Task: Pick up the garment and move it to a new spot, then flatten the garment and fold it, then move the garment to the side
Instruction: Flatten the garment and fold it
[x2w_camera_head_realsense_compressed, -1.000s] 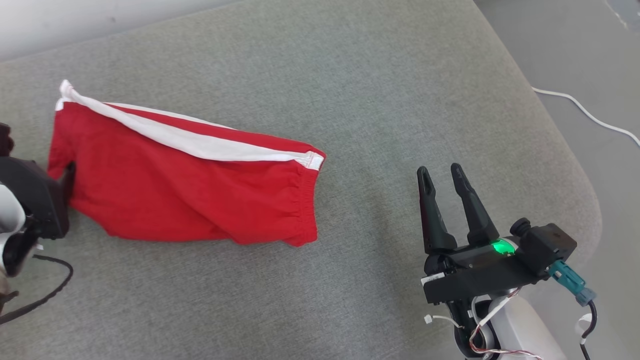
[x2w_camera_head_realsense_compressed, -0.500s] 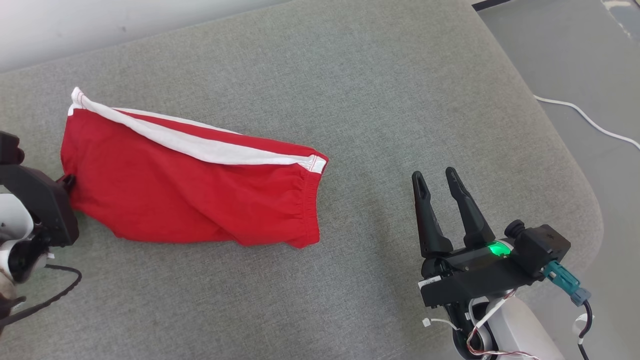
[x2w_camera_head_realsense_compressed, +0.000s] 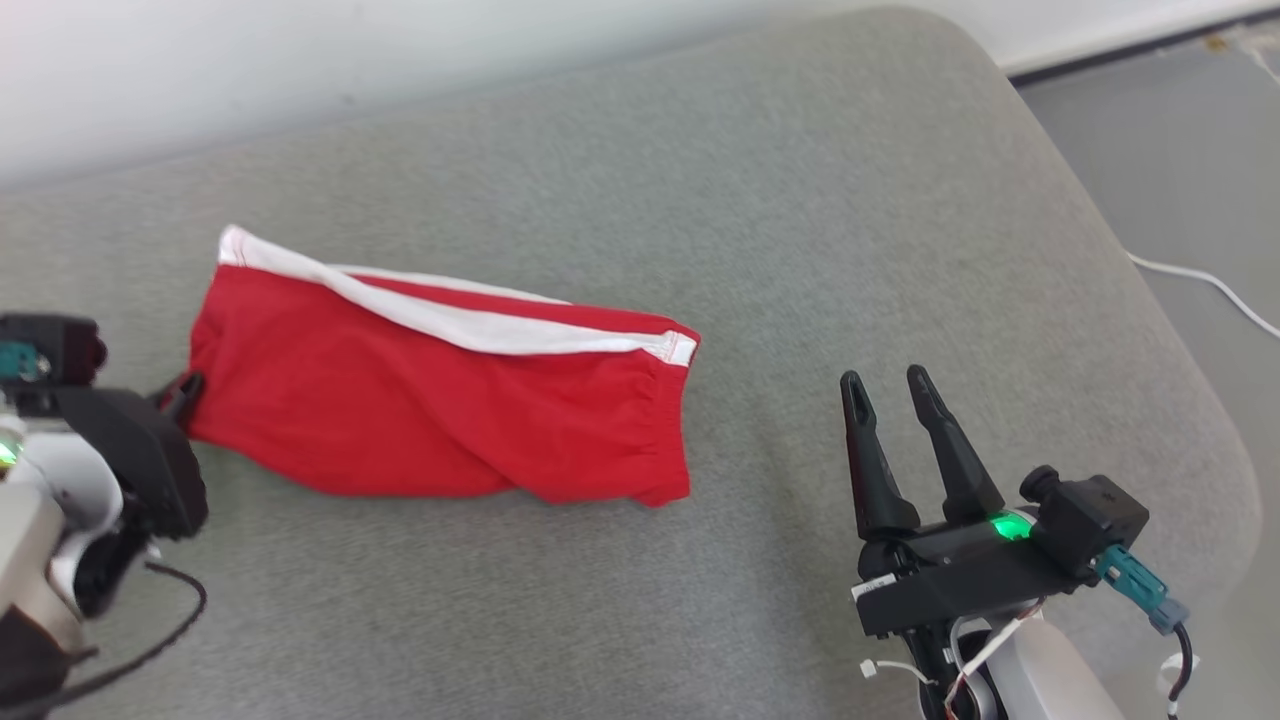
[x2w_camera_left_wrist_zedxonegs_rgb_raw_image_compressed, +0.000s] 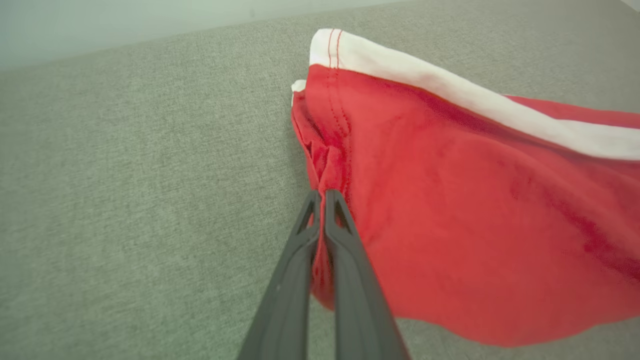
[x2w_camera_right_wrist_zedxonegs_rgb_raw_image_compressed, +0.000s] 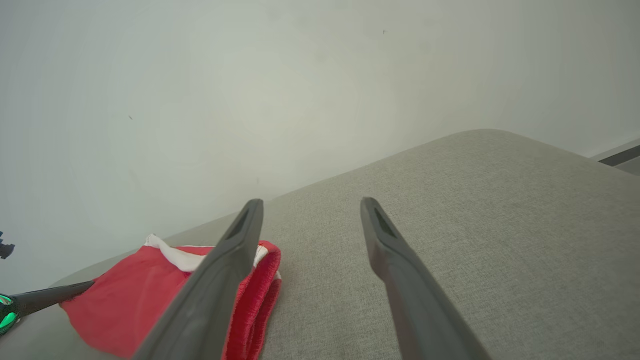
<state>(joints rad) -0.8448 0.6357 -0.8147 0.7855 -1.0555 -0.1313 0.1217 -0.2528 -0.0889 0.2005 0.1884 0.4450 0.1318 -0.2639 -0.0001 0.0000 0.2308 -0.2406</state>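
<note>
The garment (x2w_camera_head_realsense_compressed: 430, 400) is a pair of red shorts with a white side stripe, lying folded over on the grey cushioned surface (x2w_camera_head_realsense_compressed: 760, 230). My left gripper (x2w_camera_head_realsense_compressed: 185, 390) is shut on the garment's left hem; in the left wrist view its fingers (x2w_camera_left_wrist_zedxonegs_rgb_raw_image_compressed: 320, 200) pinch a bunched red edge of the garment (x2w_camera_left_wrist_zedxonegs_rgb_raw_image_compressed: 475, 210). My right gripper (x2w_camera_head_realsense_compressed: 885, 385) stands open to the right of the garment, apart from it, with nothing between its fingers. In the right wrist view the garment (x2w_camera_right_wrist_zedxonegs_rgb_raw_image_compressed: 130, 295) lies to the lower left, beyond the open right gripper (x2w_camera_right_wrist_zedxonegs_rgb_raw_image_compressed: 310, 207).
The grey cushion's rounded right edge (x2w_camera_head_realsense_compressed: 1190, 400) drops to a grey floor where a white cable (x2w_camera_head_realsense_compressed: 1200, 282) runs. A pale wall (x2w_camera_head_realsense_compressed: 300, 60) stands behind the cushion. A black cable (x2w_camera_head_realsense_compressed: 150, 640) hangs by my left wrist.
My left gripper went from open to shut on the garment's left hem. The head camera has shifted, so the whole scene sits lower and further right. The right gripper stays open.
</note>
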